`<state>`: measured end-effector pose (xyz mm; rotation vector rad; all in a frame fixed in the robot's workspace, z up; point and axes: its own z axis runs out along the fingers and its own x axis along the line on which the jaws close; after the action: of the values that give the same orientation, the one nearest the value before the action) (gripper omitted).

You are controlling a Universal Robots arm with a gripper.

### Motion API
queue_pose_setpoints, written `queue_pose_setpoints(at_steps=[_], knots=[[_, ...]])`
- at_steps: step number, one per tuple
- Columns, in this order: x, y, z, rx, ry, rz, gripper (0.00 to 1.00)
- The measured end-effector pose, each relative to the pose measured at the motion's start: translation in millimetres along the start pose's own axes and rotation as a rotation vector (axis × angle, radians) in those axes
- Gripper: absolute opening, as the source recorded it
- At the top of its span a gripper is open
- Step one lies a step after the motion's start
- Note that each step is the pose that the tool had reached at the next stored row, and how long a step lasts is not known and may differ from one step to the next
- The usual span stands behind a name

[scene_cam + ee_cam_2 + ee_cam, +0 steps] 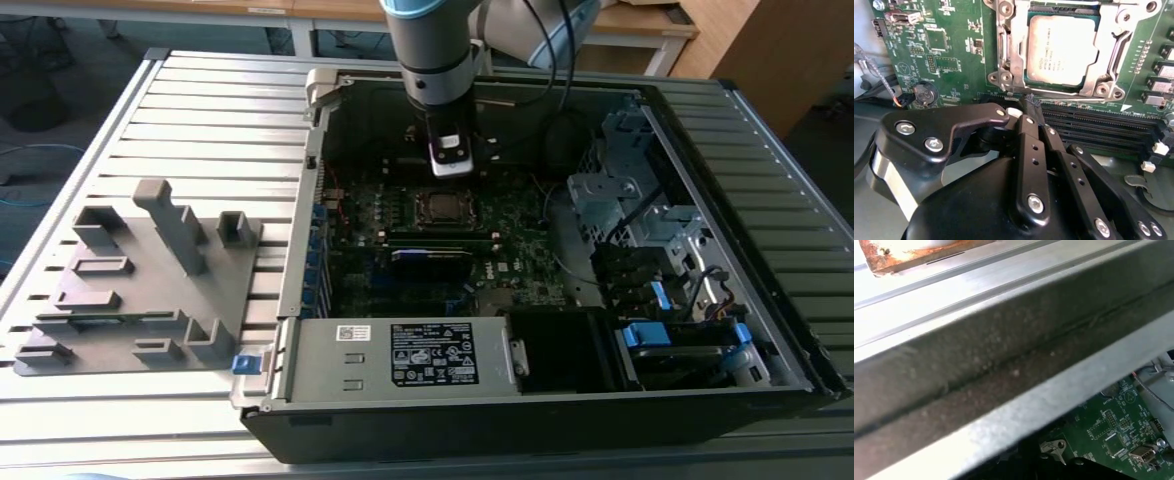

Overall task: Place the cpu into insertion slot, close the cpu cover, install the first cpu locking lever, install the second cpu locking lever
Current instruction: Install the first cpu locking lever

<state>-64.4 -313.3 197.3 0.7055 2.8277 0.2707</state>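
Note:
The cpu [1061, 50], a square chip with a dull silver top, lies flat in the insertion slot [1064, 11] on the green motherboard. The silvery cpu cover [1115, 31] lies down around it, and the chip shows through its window. My gripper [1033, 107] is shut with nothing between its black fingers [1030, 150]. It hovers beside the socket, over the edge nearest the memory slots. In the exterior view the gripper [451, 165] hangs inside the open computer case, just behind the cpu [439, 205]. I cannot tell how the locking levers stand.
Long black memory slots [1094, 125] run beside the socket. A labelled power supply box [400, 355] fills the case's near side, and drive cages [627, 200] with cables stand at the exterior view's right. A grey fixture tray [134, 290] lies outside. The case's metal edge [1004, 365] passes close to the wrist.

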Motion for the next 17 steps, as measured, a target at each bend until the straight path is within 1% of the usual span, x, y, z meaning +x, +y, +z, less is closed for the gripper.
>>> queue_pose_setpoints(at_steps=[3,5,10,13,17], knots=[[-0.5,0.8,-3.3,-0.0002,-0.0001,0.000,0.11],[-0.3,0.7,-3.3,-0.0021,0.0003,0.001,0.11],[1.7,-0.4,-3.5,-0.0248,0.0096,0.006,0.11],[2.9,-1.0,-3.5,-0.0360,0.0146,0.010,0.11],[4.7,-2.1,-3.4,-0.0393,0.0103,0.009,0.11]])
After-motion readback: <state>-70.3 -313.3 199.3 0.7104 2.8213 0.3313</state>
